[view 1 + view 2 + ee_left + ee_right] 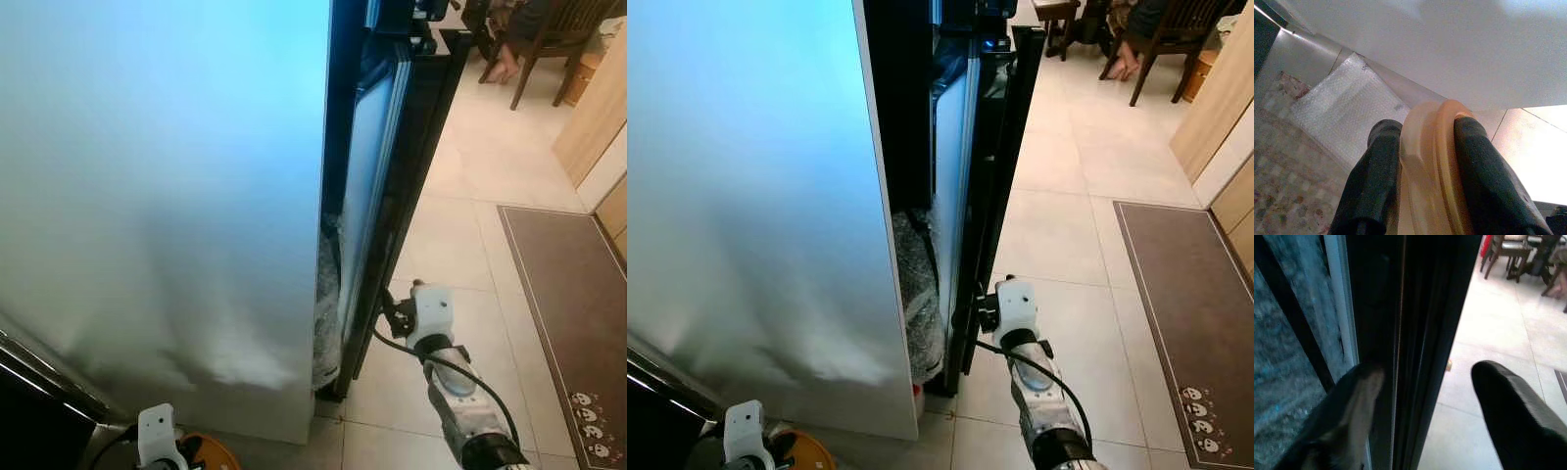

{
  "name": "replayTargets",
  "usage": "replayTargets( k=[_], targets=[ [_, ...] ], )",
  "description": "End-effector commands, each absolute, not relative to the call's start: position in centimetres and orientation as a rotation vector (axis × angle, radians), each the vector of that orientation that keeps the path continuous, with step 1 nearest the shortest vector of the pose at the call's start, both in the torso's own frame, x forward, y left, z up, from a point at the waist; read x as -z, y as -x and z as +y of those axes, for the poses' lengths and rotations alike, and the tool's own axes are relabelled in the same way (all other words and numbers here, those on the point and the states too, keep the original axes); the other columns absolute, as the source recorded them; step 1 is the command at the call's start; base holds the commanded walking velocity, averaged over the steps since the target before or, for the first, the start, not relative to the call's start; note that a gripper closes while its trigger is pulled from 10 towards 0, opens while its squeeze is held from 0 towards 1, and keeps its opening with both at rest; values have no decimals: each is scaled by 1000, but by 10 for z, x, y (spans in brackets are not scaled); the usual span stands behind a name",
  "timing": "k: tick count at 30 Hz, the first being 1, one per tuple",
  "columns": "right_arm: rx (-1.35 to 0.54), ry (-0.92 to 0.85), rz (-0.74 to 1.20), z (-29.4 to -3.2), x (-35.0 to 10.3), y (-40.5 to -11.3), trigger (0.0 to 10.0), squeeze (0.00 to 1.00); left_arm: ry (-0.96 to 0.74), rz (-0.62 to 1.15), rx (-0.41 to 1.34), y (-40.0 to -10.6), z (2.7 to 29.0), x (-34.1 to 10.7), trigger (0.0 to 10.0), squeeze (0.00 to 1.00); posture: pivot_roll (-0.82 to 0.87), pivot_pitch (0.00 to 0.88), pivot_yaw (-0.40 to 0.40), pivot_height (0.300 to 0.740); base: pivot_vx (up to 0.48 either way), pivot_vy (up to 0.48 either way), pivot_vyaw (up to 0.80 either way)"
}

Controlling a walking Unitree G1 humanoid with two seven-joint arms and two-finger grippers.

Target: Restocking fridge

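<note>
While the fridge stands only a little open, this is how the room looks:

Progress: early, as I judge it. One item is carried, but nothing is placed inside yet; the door must swing wider first.

Fridge [167, 196]: one, tall and pale, its side panel just in front of the robot. At the lower part of the gap, some crinkled plastic wrap [916, 294] is seen inside. How full the shelves are, I cannot tell.

Fridge door [1004, 147]: one, dark, ajar by a narrow gap.

Floor mat [578, 323]: one, brown, on the tiled floor to the right, well apart from the fridge.

Chairs [549, 39]: at least two wooden chairs far behind, with a person sitting; one bare foot [502, 69] rests on the tiles.

Right claw [1420, 396]: one, fingers spread wide on either side of the door's edge, low down. One finger [1359, 396] is on the inner side, the other is outside. It seems ready to pull.

Left claw [1422, 171]: one, low near the fridge's bottom corner, closed on the orange item.

Orange item [1432, 166]: one, a rounded rim of orange plastic between the two fingers, perhaps a lid or a container; I cannot tell which. It waits to be stocked.
</note>
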State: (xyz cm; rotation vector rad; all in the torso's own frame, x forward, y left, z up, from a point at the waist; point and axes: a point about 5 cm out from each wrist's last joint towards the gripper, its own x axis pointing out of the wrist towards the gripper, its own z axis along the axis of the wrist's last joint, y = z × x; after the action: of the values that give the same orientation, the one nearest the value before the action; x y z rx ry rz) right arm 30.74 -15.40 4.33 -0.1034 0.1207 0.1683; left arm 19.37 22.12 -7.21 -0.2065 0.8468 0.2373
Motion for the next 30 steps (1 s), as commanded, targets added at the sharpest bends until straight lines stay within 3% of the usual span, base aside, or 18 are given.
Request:
replayTargets(
  k=[1,8,16,17,30],
  targets=[
    [-202,104,91,-149,-50,-311,10000,1000,196,880,-233,-187,220,76,10000,0,-115,61,6,740,0,0,0],
    [-289,93,106,-139,-47,-309,10000,1000,193,879,-236,-187,220,76,10000,0,-110,58,4,740,0,0,0],
    [-259,122,107,-142,-51,-316,10000,992,188,879,-233,-188,220,76,10000,0,-114,52,6,740,0,0,0],
    [-235,130,106,-145,-54,-320,10000,0,189,878,-232,-188,220,76,10000,0,-112,48,5,740,0,0,0],
    [-222,150,91,-145,-64,-332,10000,0,192,873,-235,-189,220,75,10000,0,-108,50,1,740,0,0,0]
  ],
)
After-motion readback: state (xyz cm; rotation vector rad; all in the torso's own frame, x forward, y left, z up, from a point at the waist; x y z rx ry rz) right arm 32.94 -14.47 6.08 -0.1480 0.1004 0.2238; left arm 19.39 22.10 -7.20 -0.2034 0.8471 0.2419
